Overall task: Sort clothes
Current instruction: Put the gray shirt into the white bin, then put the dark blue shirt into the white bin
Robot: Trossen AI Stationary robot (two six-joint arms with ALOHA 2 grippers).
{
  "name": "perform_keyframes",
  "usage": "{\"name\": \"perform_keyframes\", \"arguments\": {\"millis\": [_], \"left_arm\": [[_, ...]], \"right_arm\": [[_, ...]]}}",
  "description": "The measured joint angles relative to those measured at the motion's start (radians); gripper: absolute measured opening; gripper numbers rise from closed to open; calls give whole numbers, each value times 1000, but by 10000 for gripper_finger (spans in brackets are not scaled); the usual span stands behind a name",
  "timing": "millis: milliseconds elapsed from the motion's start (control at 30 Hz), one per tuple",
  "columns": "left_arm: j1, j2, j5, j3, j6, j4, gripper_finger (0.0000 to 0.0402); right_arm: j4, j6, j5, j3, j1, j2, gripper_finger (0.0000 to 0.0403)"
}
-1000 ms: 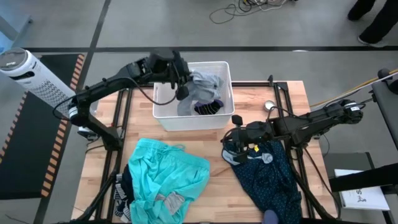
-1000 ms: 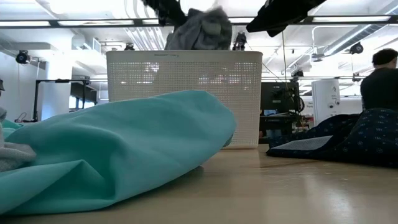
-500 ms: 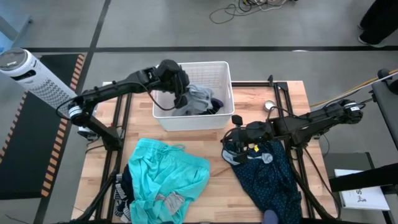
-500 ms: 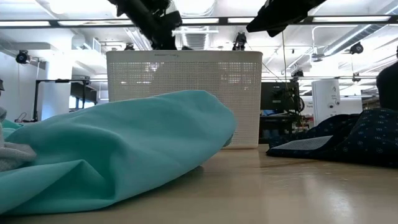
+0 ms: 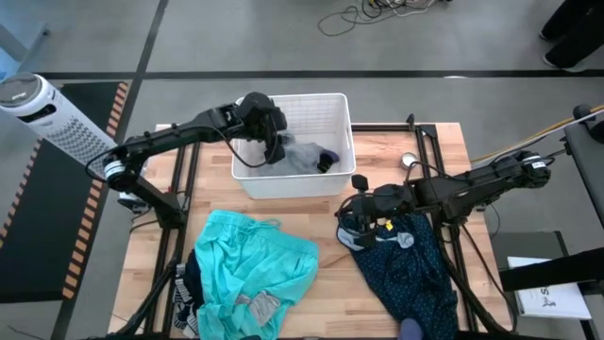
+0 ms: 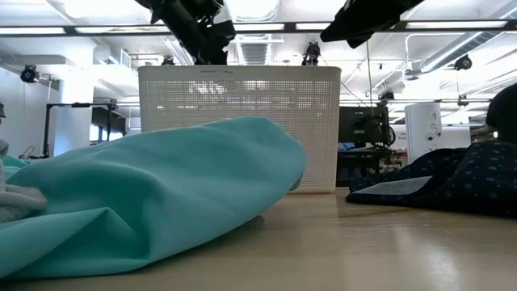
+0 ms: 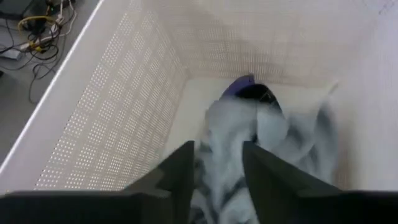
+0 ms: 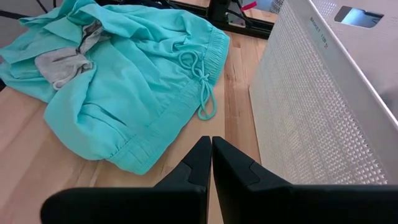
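My left gripper (image 5: pixel 271 144) is open inside the white perforated bin (image 5: pixel 247 179), just above a grey garment (image 7: pixel 249 143) with a dark part that lies on the bin's floor. My right gripper (image 5: pixel 351 225) is shut and empty above the table, at the far-left edge of the dark blue dotted garment (image 5: pixel 411 269). It faces the large turquoise garment (image 8: pixel 130 87), which lies on the table's near left (image 5: pixel 250 269). A small grey piece (image 8: pixel 62 62) lies on the turquoise one. A dark striped garment (image 5: pixel 184 295) shows under its left edge.
The bin (image 6: pixel 242 121) stands at the table's far middle, close to my right gripper (image 8: pixel 211 155). A small round metal thing (image 5: pixel 408 161) lies right of the bin. A white tower (image 5: pixel 38 109) stands off the table's left. A person (image 6: pixel 505 105) stands in the room behind.
My left gripper has gone down from the bin's rim into the bin. The grey garment, which hung bunched above the rim, now lies spread on the bin's floor and no longer shows above the rim in the low view.
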Motion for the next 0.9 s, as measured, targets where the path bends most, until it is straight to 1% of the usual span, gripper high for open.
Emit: {"name": "perform_keyframes", "arguments": {"millis": [100, 167, 233, 267, 300, 367, 433, 533, 567, 700, 800, 900], "left_arm": [[0, 0, 0, 11, -11, -14, 174], [-3, 0, 0, 30, -5, -53, 200], [-7, 0, -2, 67, 17, -112, 213], [-11, 0, -7, 93, 25, -145, 212], [-17, 0, -8, 121, 31, -175, 206], [-38, -2, -10, 178, 33, -227, 177], [-74, -6, -11, 230, 49, -273, 128], [-131, -9, -10, 295, 68, -339, 35], [-149, -9, -9, 309, 65, -362, 19], [-224, -14, -11, 314, 48, -437, 12], [-293, -24, -11, 284, 47, -475, 2], [-364, -38, -9, 233, 44, -474, 1]], "right_arm": [[-3, 0, 0, 0, 0, 0, 0], [-3, 0, 0, 0, 0, 0, 0], [-3, 0, 0, 0, 0, 0, 0], [-3, 0, 0, 0, 0, 0, 0], [-3, 0, 0, 0, 0, 0, 0], [-4, -1, 0, 0, 0, 0, 0], [-4, -2, 0, 0, 0, 0, 0], [-4, -3, 0, 0, 0, 0, 0], [-6, -3, 0, 0, 0, 0, 0], [-21, 8, 0, 0, 0, 0, 0], [-31, 8, 0, -1, 0, 0, 0], [-32, 9, -4, -2, 0, 0, 0]]}}
